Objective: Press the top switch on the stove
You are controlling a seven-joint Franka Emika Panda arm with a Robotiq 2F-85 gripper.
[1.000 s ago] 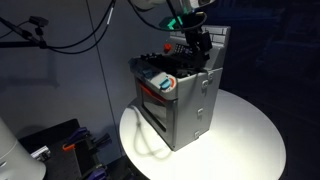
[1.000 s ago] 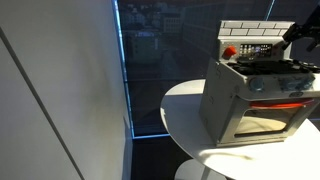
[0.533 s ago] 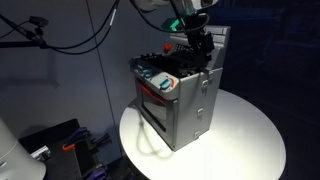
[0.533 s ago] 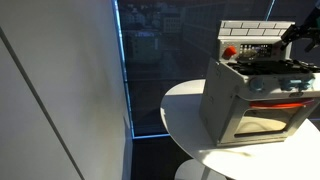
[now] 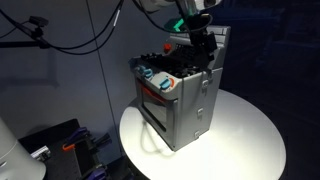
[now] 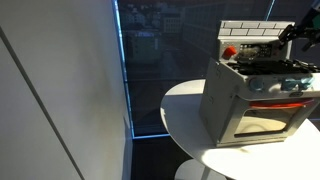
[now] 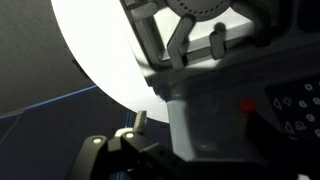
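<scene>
**A:** What could go wrong here?

**B:** The claw (image 5: 203, 43) hangs over the rear of the stove (image 5: 185, 105), which stands near the worktop (image 5: 250, 130) edge. An off-centre push could miss the switch or shove the light stove. I cannot tell how far the claw is spread.

**A:** Counts?

**B:** One stove, one claw, one worktop.

In both exterior views 1 round white tabletop (image 5: 255, 135) (image 6: 185, 110) lies below the tool (image 5: 203, 50), brightly lit in a dim room. Behind the tool the backdrop is dark blue-black. In an exterior view, well off to the tool's side, black cables (image 5: 70, 35) hang in loops, and dark equipment (image 5: 62, 145) sits low by the floor. In an exterior view a large pale slanted panel (image 6: 55, 90) fills the side far from the tool, next to a dark glass pane (image 6: 160, 70) with a blue-lit edge.
</scene>
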